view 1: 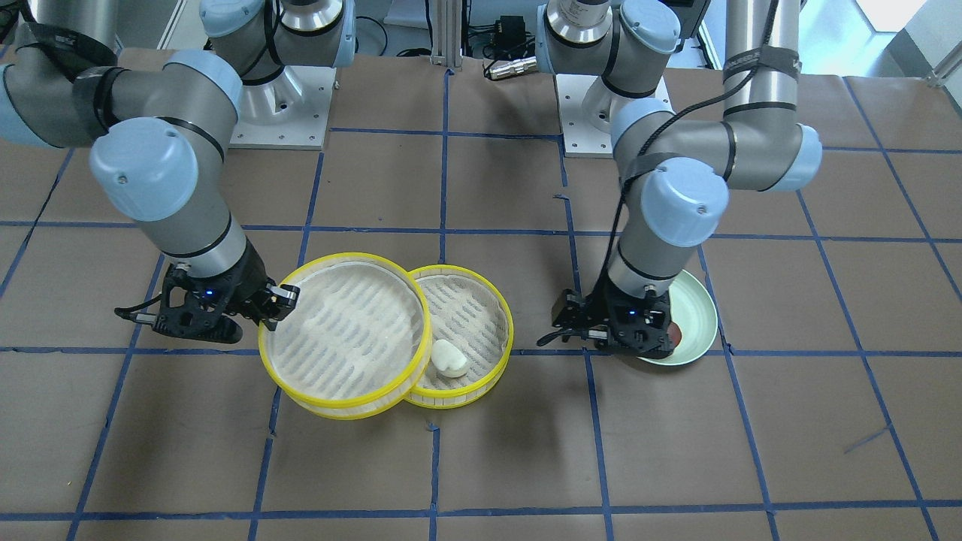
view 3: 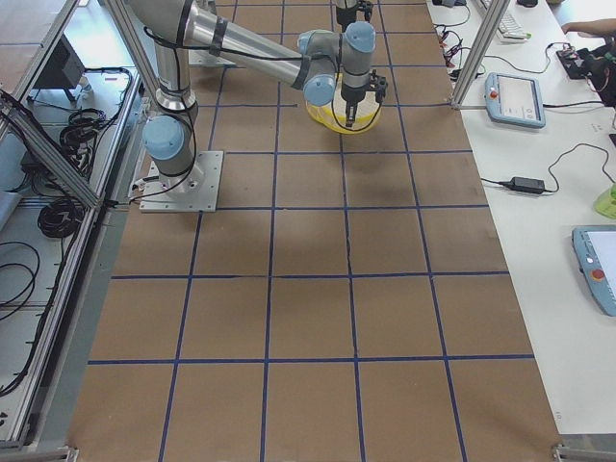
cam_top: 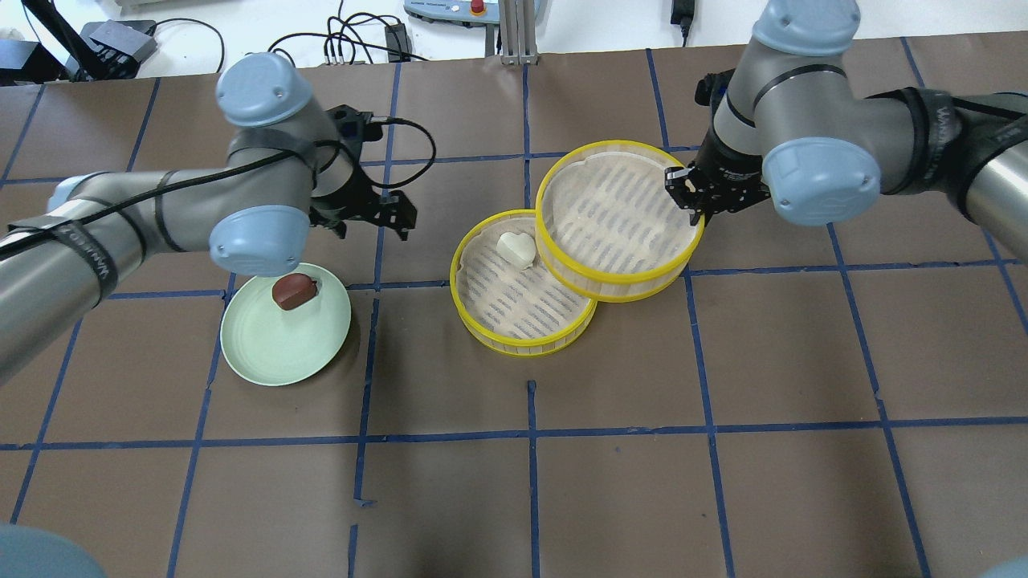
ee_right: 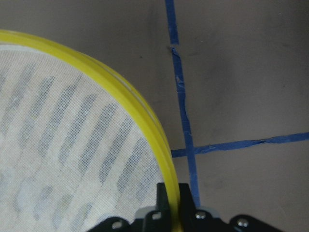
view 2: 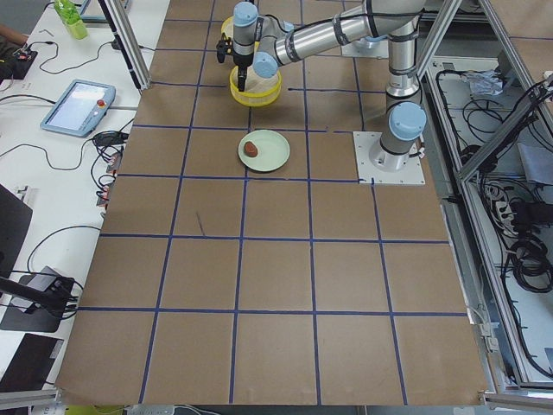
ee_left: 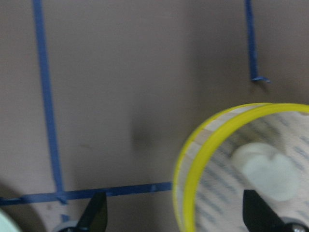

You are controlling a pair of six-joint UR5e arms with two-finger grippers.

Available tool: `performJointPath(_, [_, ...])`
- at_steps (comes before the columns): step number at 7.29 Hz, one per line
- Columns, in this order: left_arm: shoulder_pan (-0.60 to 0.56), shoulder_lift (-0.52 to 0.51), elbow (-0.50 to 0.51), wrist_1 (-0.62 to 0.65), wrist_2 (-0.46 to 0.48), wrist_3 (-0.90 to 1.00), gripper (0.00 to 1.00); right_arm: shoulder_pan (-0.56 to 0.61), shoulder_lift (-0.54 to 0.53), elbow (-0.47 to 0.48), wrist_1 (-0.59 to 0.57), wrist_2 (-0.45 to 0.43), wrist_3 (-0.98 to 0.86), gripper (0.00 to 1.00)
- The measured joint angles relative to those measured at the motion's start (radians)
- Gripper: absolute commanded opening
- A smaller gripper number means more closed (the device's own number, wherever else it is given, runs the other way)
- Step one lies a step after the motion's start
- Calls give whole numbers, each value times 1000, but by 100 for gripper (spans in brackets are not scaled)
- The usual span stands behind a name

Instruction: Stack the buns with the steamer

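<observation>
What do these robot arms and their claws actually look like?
Both the left arm and right arm are silver-grey tubes with rounded pale-blue joint caps. A black cable runs along each, held by black straps. The left gripper and right gripper are black and two-fingered, each with a small blue light.

Table (cam_top: 723,361) covered w/ brown paper, blue tape grid (cam_top: 532,434) across it; directly on it: pale green plate (cam_top: 273,357) at left-centre of overhead view, yellow-rimmed steamer tray (cam_top: 502,317) at centre, 2 metal arm base plates (view 1: 312,116) at top of front view.
</observation>
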Motion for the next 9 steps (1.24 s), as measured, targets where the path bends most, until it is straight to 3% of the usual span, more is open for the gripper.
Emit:
performJointPath(2, [138,21,-75,4,10,185,94,106,31,-23,-1,-51,128,6])
performJointPath(4, [192,2,-93,7,42,242,91,163,56,-32,-3,-55,211,6])
performJointPath(5, [200,-25,-91,21,49,249,80,179,63,-34,-3,-53,233,6])
performJointPath(7, [204,-61,-94,67,50,249,18,202,69,-34,-7,-53,258,6])
performJointPath(9, [205,-63,-97,76,45,231,11,216,72,-31,-8,-61,263,6])
